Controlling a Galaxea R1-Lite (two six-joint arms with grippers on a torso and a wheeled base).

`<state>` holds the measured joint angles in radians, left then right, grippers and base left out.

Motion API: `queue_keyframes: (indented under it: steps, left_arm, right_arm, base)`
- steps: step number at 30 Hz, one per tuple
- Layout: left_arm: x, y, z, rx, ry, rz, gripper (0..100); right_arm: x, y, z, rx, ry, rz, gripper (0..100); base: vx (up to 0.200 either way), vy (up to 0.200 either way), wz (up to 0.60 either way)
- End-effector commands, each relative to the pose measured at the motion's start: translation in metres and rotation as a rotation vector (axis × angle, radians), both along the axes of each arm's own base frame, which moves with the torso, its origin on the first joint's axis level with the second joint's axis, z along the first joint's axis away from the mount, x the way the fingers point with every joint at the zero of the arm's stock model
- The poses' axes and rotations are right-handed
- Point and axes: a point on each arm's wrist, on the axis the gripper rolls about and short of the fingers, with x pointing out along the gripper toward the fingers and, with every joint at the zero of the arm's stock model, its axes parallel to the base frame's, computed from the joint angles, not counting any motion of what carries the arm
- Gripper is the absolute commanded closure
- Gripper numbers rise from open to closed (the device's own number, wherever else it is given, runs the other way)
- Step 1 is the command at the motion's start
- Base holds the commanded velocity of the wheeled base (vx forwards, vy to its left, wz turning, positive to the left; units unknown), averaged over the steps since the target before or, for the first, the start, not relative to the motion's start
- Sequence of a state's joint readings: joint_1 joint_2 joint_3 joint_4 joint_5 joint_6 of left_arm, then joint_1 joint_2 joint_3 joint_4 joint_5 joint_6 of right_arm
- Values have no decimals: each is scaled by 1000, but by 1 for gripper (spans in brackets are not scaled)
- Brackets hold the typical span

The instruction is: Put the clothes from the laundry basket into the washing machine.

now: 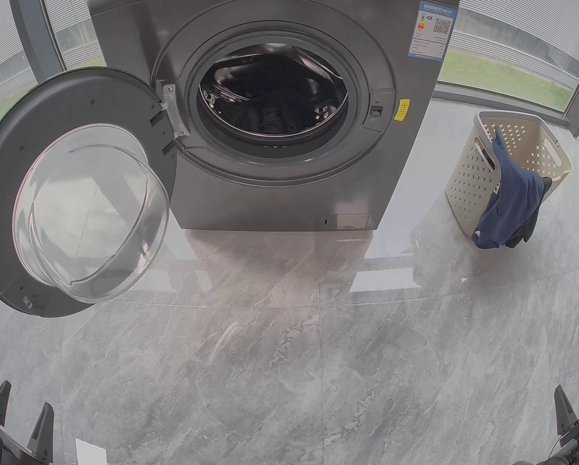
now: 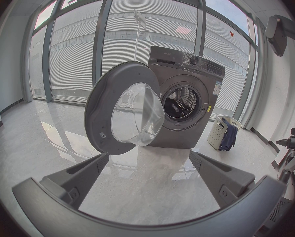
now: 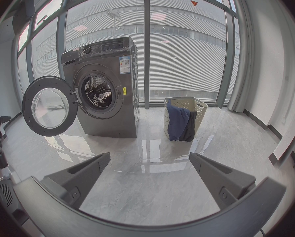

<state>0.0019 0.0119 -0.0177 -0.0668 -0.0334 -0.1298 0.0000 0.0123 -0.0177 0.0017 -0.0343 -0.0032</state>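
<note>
One washing machine (image 1: 270, 195) ahead, largest of all; stands backed against the windows and faces squarely this way. Round door (image 1: 76, 188) swung fully out to the left, likely to leave a free path to the drum (image 1: 273, 92). Something dark low inside the drum: cloth or mere shadow and reflection, cannot tell.

To the right of the machine, near but not touching, a pale perforated laundry basket (image 1: 470, 188) on the floor, probably set there within easy swing of the right arm. Blue garment (image 1: 512, 205) draped over its front rim, trailing down the outer wall almost to the floor, with a darker piece (image 1: 531, 224) just behind it. Offers a loose hanging edge to pinch, by the look of it. Hides part of the basket's inside; no telling of further clothes beneath.

Left tool (image 2: 147, 155) and right tool (image 3: 149, 155) low at either side, well apart from basket and machine alike. Both spread wide, pinching nothing. Right tool cut off at the head view's corner.

Small white scrap (image 1: 90, 452) on the floor beside the left tool, too little in view to name.
</note>
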Motion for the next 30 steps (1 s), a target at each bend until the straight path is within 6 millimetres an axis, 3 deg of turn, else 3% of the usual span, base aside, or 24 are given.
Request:
queue_keyframes:
  steps: [1, 5, 13, 30]
  left_arm:
    - [1, 0, -5, -2, 11, 22, 0]
    - [0, 3, -5, 30, 21, 123, 0]
    - [1, 1, -12, 123, 81, 52, 0]
    - [1, 1, -11, 99, 79, 50, 0]
  right_arm:
    - [1, 0, -5, 0, 11, 1, 0]
    - [1, 0, -5, 0, 11, 1, 0]
    - [1, 0, -5, 0, 11, 1, 0]
    - [1, 0, -5, 0, 11, 1, 0]
  base:
    - [0, 0, 0]
    - [0, 0, 0]
    - [0, 0, 0]
    - [0, -200, 0]
